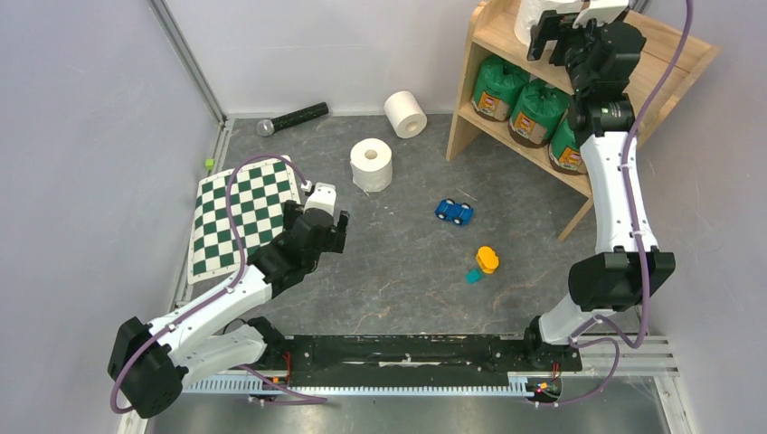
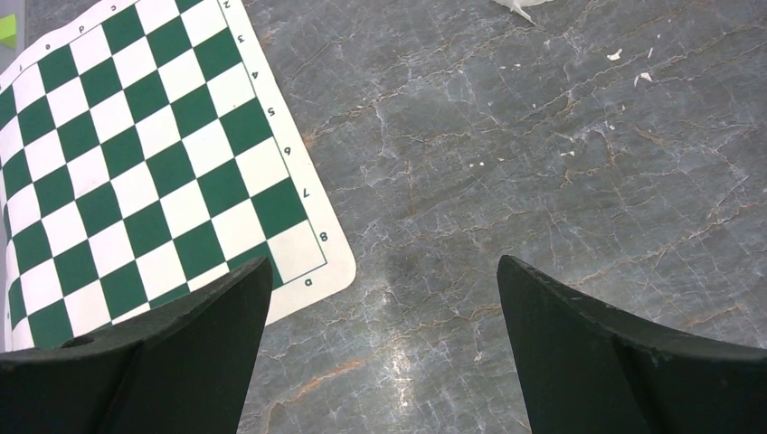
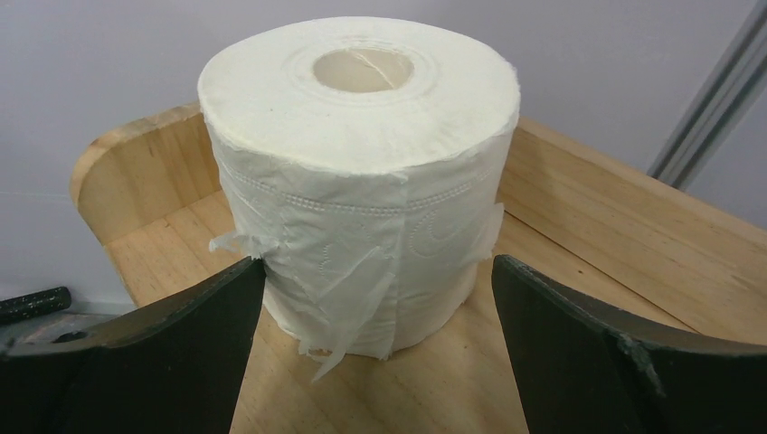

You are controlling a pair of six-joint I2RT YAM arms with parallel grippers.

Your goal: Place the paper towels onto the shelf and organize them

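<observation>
Top external view, right gripper (image 3: 378, 264) gaping around bare roll (image 3: 362, 136) on shelf (image 3: 579, 217), left gripper (image 2: 384, 271) hovering open by checkerboard mat (image 2: 136, 154), loose rolls (image 1: 372, 165) lying beyond

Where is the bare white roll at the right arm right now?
The roll stands upright on the top tier of the shelf, top right in the overhead view, between the spread jaws of the right gripper, above the green-wrapped rolls.

Top view: high behind my bases, looking down over the whole table (image 1: 407, 262). Left wrist: close above the table, facing down past my fingers (image 2: 181, 362); shares the mat (image 2: 136, 163) corner with top. Right wrist: close, angled down across the shelf (image 3: 588, 226) top; shares the roll (image 3: 362, 163) with top.
</observation>
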